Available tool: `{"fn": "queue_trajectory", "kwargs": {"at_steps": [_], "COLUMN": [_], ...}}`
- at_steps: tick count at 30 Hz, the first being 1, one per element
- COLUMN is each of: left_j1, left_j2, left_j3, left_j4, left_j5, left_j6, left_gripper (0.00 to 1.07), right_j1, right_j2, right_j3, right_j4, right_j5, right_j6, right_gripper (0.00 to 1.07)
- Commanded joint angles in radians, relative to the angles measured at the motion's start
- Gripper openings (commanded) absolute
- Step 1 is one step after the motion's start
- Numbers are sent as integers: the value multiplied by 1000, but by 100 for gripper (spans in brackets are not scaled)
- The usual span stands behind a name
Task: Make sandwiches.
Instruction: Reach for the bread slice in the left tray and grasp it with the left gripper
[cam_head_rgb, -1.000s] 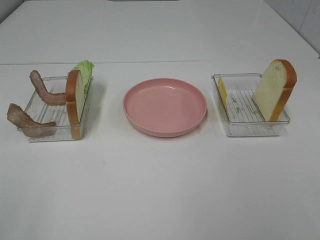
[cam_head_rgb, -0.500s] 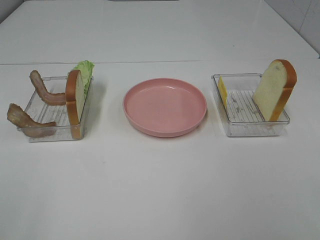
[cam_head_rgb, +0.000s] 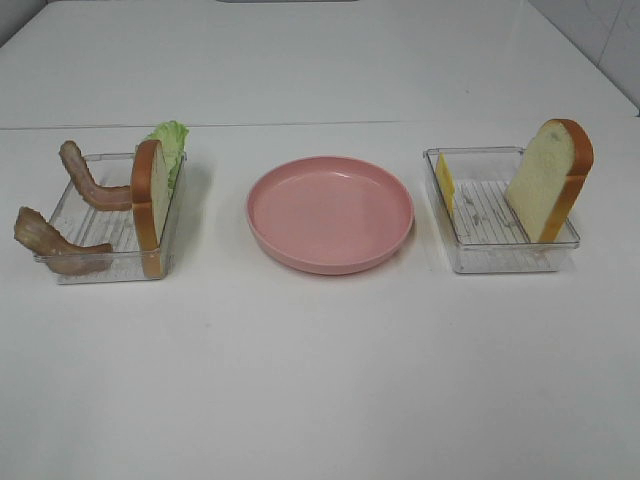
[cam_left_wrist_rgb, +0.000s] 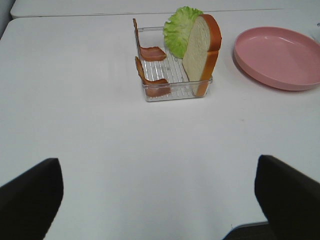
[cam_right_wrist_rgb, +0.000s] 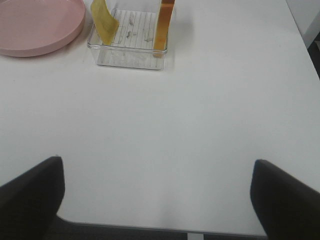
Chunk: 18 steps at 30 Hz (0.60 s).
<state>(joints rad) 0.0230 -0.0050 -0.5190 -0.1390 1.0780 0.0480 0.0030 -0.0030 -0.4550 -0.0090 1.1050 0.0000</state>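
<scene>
No readable text, labels, brands or numbers in any view. The round pink plastic plate (cam_head_rgb: 330, 213), left clear ribbed plastic tray (cam_head_rgb: 120, 268), right clear ribbed plastic tray (cam_head_rgb: 500, 260), pale toy bread slice with orange-brown crust (cam_head_rgb: 543, 180) and white tabletop (cam_head_rgb: 320, 380) all showed plain, unmarked surfaces.

Open table (cam_head_rgb: 320, 390); upright bread (cam_head_rgb: 548, 180) flanking plate (cam_head_rgb: 330, 213)

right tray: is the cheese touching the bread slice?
Apart. The exterior high view shows the cheese at the tray's left wall and the bread at its right side, with bare ribbed floor between them.
</scene>
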Motion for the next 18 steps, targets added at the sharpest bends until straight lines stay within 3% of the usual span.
{"fn": "queue_trajectory", "kwargs": {"at_steps": [1, 4, 9, 18], "left_j1": [1, 1, 1, -8], "left_j2": [-13, 20, 91, 399], "left_j3": [3, -13, -34, -38], "left_j4": [-14, -14, -13, -68], "left_j5": [-8, -38, -157, -495], "left_j6": [-20, -58, -65, -65], "left_gripper": [96, 96, 96, 96], "right_j1": [-4, -4, -4, -4], "right_j2": [-36, -36, -36, -36], "right_j3": [-2, -2, -2, -2], "right_j4": [4, 4, 4, 4], "right_j5": [0, 0, 0, 0], "right_j6": [0, 0, 0, 0], "right_gripper": [99, 99, 99, 99]}}
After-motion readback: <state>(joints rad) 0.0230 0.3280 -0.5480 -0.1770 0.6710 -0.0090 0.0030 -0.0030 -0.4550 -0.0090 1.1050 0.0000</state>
